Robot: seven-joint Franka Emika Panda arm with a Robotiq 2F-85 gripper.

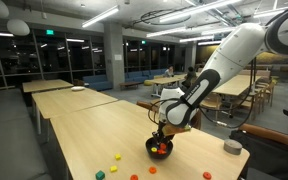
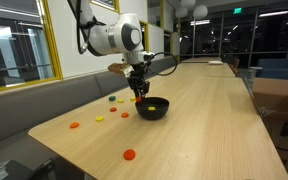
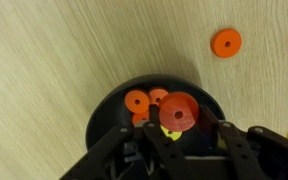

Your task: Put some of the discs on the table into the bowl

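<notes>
**Hovering a pinched red disc over the bowl**

Clamped between the fingers (image 3: 228, 138), which are about half open around it: a red disc (image 3: 179, 110), hanging over the opening of the black bowl (image 3: 102, 118) at lower centre of the wrist view. Already lying inside the bowl: orange discs (image 3: 136, 101) and a glimpse of yellow under the red one. Left loose on the pale surface (image 1: 79, 125): an orange disc (image 3: 225, 42) at upper right of the wrist view, and others scattered lower left of the bowl in an exterior view (image 1: 116, 156).

Judged to be the release step. Best done by spreading the fingers only while centred over the opening, low enough that the piece cannot bounce or roll out, yet clear of the rim. Then lifting straight up, so as not to nudge the bowl.

Arm (image 1: 229, 55) sweeping down from upper right of the frame in an exterior view, elbow high, wrist bent so the fingers point straight down just above the bowl.
</notes>
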